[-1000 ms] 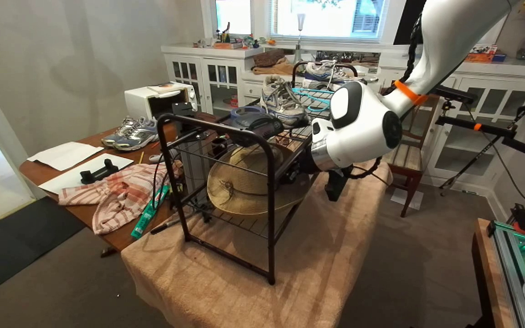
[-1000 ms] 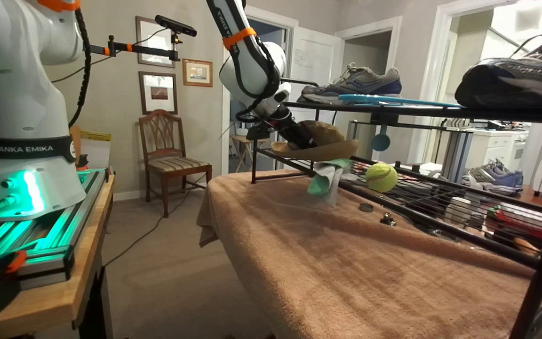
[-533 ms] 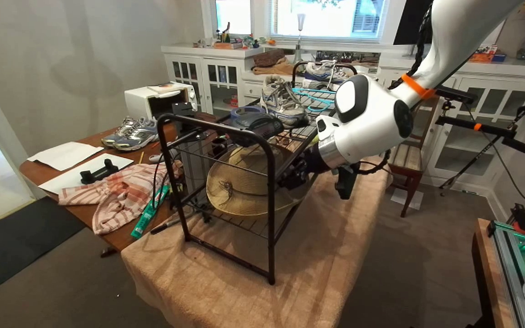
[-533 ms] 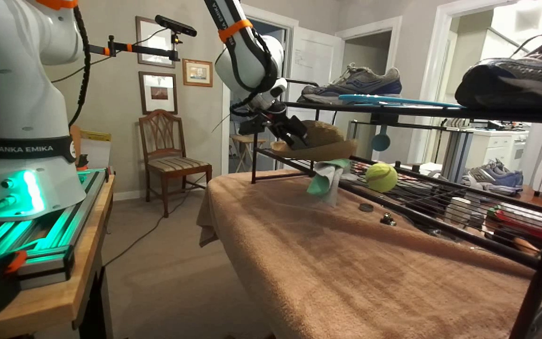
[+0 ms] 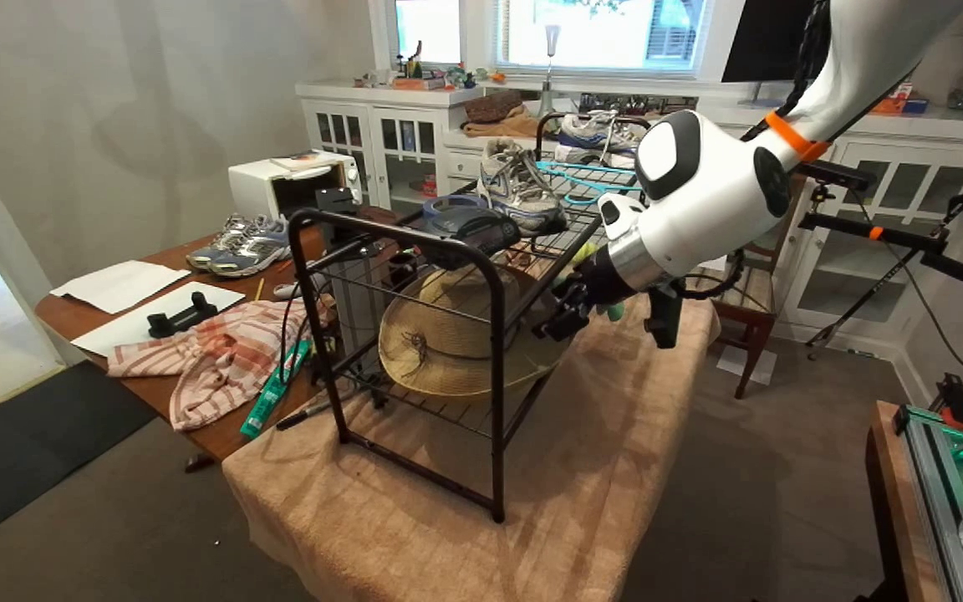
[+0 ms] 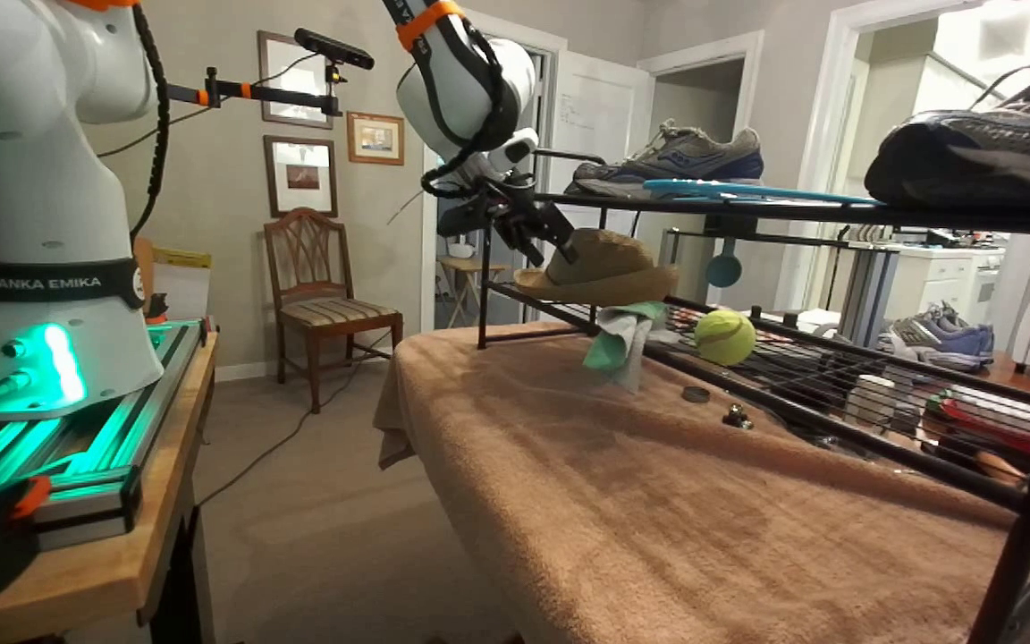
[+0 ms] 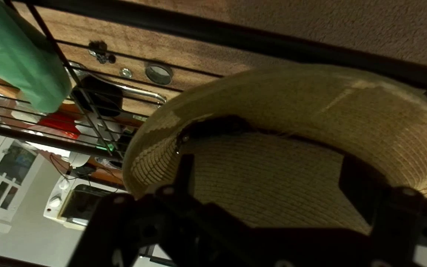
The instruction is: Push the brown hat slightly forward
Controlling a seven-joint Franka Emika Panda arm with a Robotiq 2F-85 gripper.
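Brown hat point(image 5: 440, 343): tan woven straw, domed crown, dark cord, wide upturned brim
Rack point(image 5: 497, 410): dark metal tubing, thin wires
Gripper point(image 7: 267, 163): near crown, spread wide, holding nothing

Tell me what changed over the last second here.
The arm has drawn back and up from the brown hat, toward its base. The jaws stand open now; whether they let go of anything is unclear. The hat shows no clear shift, and the wire rack and tennis ball stayed put.
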